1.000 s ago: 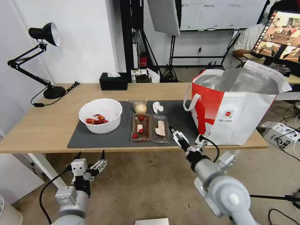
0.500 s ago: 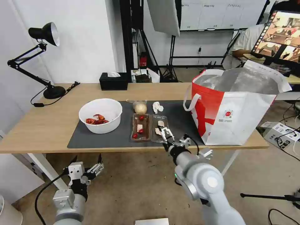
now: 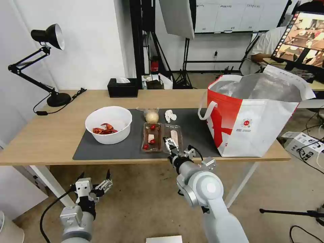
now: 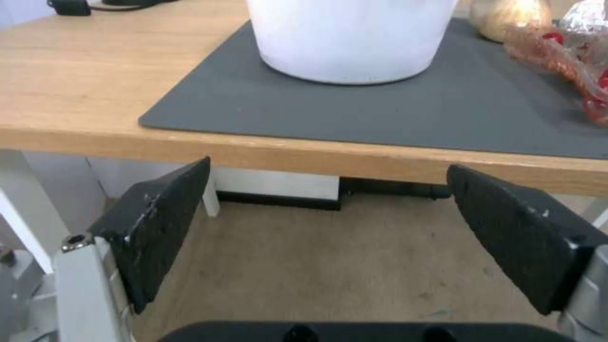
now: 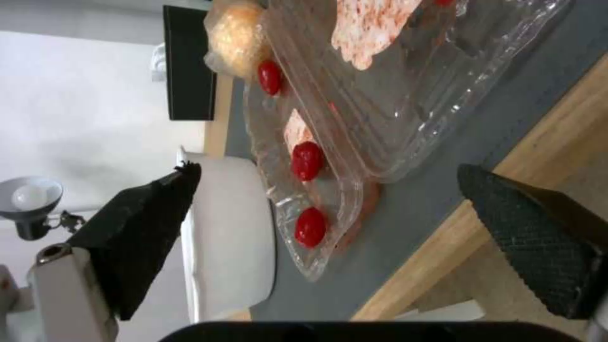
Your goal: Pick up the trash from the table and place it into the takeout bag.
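We see the table (image 3: 50, 135) carrying a mat (image 3: 111, 148), bag (image 3: 256, 128), lamp (image 3: 57, 99) and tissue box (image 3: 122, 88).

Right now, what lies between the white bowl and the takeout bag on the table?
In the head view, the clear tray with red scraps lies on the dark mat between the white bowl and the takeout bag. The open right claw hovers at the tray's near edge.
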